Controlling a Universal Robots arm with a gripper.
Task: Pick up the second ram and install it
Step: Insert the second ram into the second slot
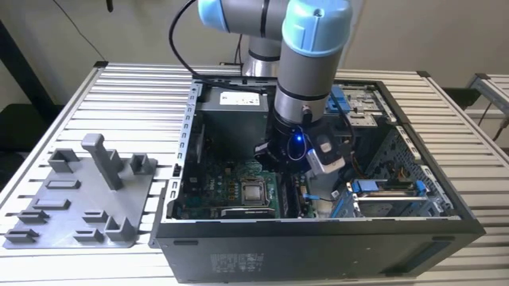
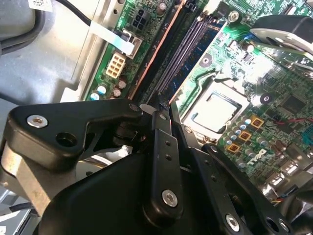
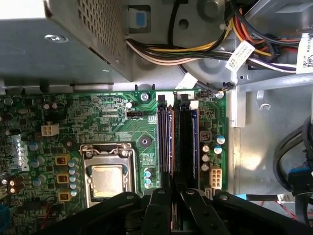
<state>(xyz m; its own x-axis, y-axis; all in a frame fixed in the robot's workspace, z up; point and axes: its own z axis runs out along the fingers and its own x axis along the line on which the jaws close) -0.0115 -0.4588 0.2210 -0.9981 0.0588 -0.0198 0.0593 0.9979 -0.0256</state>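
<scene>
The second ram (image 3: 182, 142) is a long dark stick standing on edge in a memory slot of the green motherboard (image 3: 107, 105), beside the processor socket (image 3: 107, 178). Another stick (image 3: 167, 142) stands in the slot next to it. In both wrist views my gripper (image 3: 173, 192) sits over the near end of the ram, its black fingers (image 2: 161, 147) drawn close together on the stick's top edge. In the second wrist view the ram (image 2: 188, 46) runs away from the gripper (image 2: 165, 105). In the exterior view the arm's wrist (image 1: 298, 143) reaches down into the open computer case (image 1: 318, 229).
A grey holder tray (image 1: 80, 202) with upright posts lies on the slatted table at the exterior view's left. Inside the case are a power supply (image 1: 238, 98), bundled cables (image 3: 195, 49) and a drive cage with blue clips (image 1: 390, 190). The case walls hem the wrist in.
</scene>
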